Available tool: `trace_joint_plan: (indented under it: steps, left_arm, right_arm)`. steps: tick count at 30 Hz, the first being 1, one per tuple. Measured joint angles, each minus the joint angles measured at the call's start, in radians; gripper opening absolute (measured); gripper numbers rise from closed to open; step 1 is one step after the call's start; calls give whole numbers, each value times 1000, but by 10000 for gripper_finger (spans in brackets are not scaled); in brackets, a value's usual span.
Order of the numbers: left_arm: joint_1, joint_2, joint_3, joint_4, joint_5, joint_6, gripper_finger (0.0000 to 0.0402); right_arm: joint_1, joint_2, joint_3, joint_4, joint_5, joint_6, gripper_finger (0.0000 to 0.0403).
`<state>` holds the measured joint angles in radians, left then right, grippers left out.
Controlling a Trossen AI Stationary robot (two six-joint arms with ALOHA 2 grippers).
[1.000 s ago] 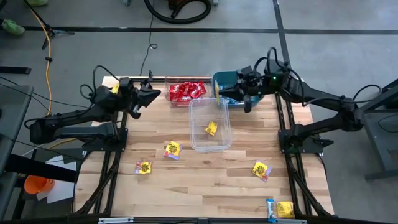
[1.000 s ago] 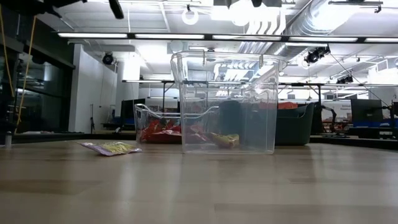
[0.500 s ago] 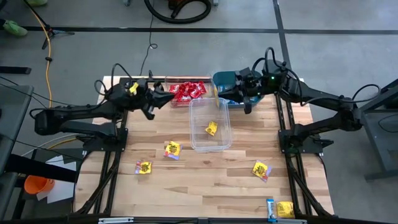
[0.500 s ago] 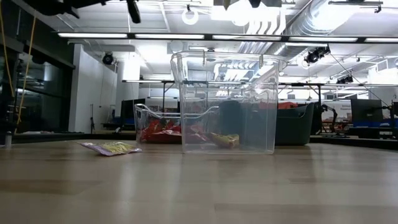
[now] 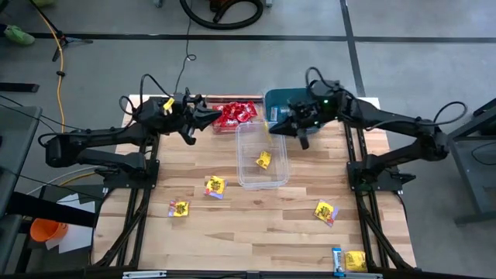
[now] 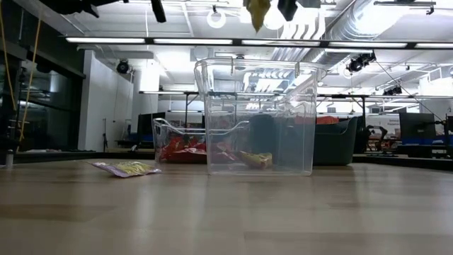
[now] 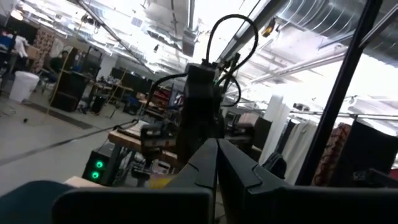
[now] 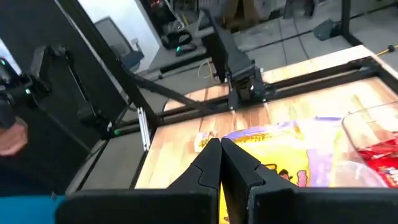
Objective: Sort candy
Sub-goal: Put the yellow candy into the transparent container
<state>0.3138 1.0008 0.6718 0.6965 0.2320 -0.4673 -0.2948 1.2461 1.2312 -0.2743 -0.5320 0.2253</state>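
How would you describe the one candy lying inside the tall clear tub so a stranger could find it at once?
Start at the wooden table and find the tall clear tub in its middle, nearer than the red-filled tub and teal bin. One yellow candy lies on its floor. Every other loose yellow packet lies on bare wood.

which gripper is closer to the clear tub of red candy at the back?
Left. The left gripper hovers at the left edge of the clear plastic tub of red candy; the right gripper is farther off, over the back edge of the tall clear tub.
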Motion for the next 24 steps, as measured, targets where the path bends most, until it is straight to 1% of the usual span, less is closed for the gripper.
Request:
trace_joint_plan:
  steps: [3, 7, 13, 16, 21, 22, 24]
  left_arm:
    - [0, 1, 0, -5, 1, -2, 0]
    - [0, 0, 0, -12, 1, -1, 0]
    - [0, 0, 0, -44, 1, -1, 0]
    - [0, 1, 0, -76, 1, -1, 0]
    - [0, 1, 0, -115, 1, 0, 0]
    - [0, 1, 0, -121, 1, 0, 0]
    - [0, 1, 0, -128, 1, 0, 0]
  right_arm:
    - [17, 40, 0, -8, 0, -30, 0]
    - [24, 99, 0, -88, 5, -83, 0]
    - [29, 171, 0, -199, 80, -167, 0]
    - [50, 208, 33, -296, 148, -237, 0]
    - [89, 289, 159, -504, 340, -405, 0]
    - [93, 306, 181, -533, 360, -420, 0]
    - [95, 338, 216, -569, 363, -439, 0]
